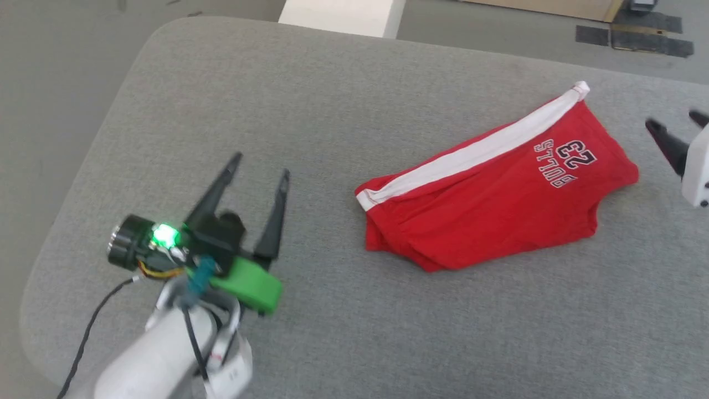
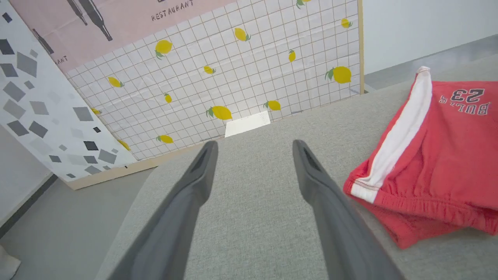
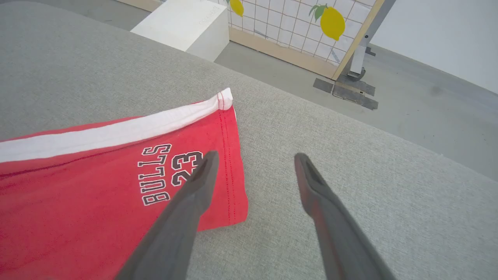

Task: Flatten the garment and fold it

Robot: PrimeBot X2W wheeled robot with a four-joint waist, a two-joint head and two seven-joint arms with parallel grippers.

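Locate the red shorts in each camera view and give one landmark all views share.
Head view: shorts lie right of centre on the grey table.
Left wrist view: shorts at the right edge, beside the open left end effector.
Right wrist view: shorts at lower left, partly behind the right end effector.
Shared landmark: the white block beyond the table.

Grey fabric-covered surface (image 1: 332, 111), rounded corner at upper left of frame. Red garment (image 1: 498, 188) lies on it, centre right.
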